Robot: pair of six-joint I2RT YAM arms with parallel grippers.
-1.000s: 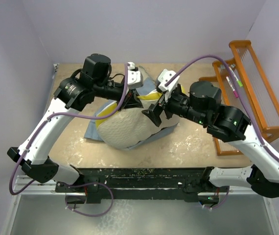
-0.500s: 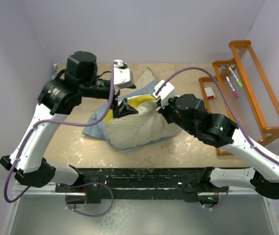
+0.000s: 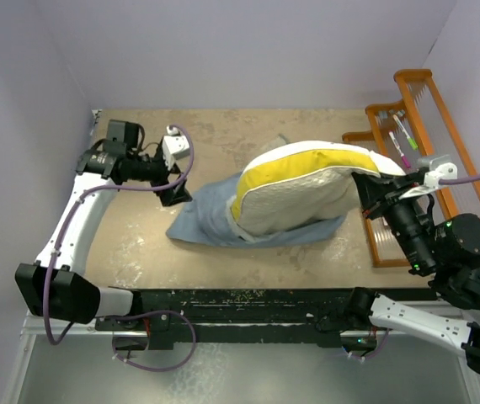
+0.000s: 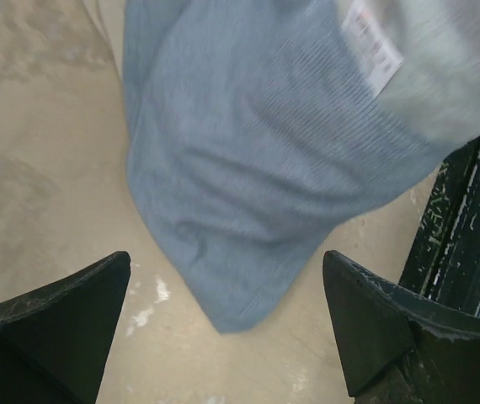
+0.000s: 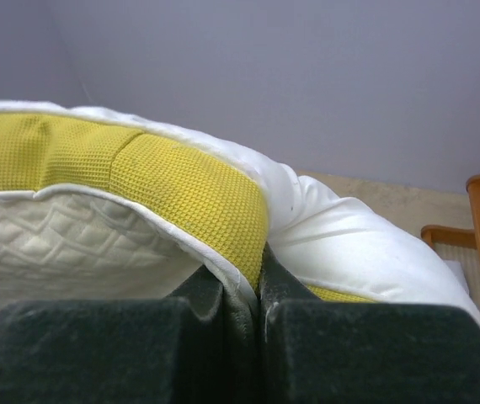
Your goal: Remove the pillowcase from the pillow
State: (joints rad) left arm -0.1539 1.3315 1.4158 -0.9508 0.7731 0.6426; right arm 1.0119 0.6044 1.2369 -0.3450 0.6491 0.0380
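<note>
**A:** What's on the left?
**B:** The left fingers are spread wide and hold nothing. They sit well above the tabletop, just beside the pillowcase.
**A:** How does the pillowcase lie?
**B:** It lies limp at mid-tabletop, with its blue-grey side showing.
**A:** And the pillow?
**B:** It's tilted, with the right end raised and the left end down on the cloth. That end may be inside the opening, but I can't tell from above.
**A:** And the right side?
**B:** The right fingers are pinched tight on the pillow's yellow edge, near the orange rack.
</note>
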